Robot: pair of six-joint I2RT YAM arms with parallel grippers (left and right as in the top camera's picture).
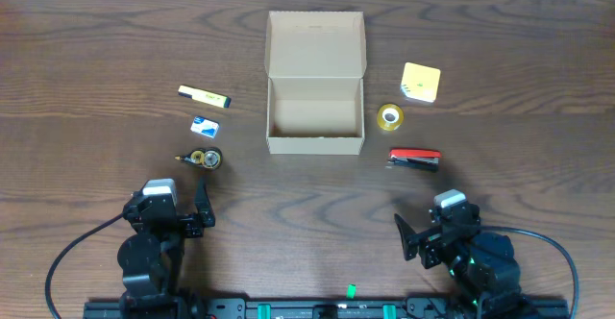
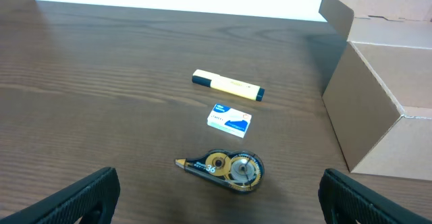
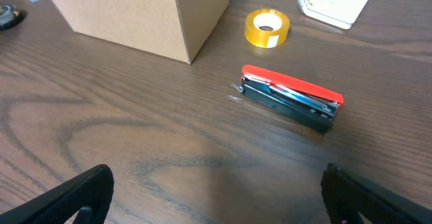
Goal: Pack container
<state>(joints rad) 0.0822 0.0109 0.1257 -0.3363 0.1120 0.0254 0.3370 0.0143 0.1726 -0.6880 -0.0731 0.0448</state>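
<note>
Container (image 1: 315,145) stands open, lid up; left fingers (image 2: 81,197) and right fingers (image 3: 74,197) apparently spread.

The dark wood-grain table (image 1: 96,50) carried the open container (image 1: 315,144) at its middle, nearer the far edge, flap lid lying back. Toward the left edge lay a yellow highlighter (image 1: 204,95), a small blue-and-white packet (image 1: 205,125) and a correction-tape roller (image 1: 204,158) in a loose line running far to near. Toward the right edge lay a yellow pad (image 1: 421,82), a tape roll (image 1: 389,116) and a red stapler (image 1: 414,158), all apart from one another.

Highlighter (image 1: 204,95), correction tape (image 1: 204,158), stapler (image 1: 414,158), tape roll (image 1: 389,116), notepad (image 1: 421,82)
</note>
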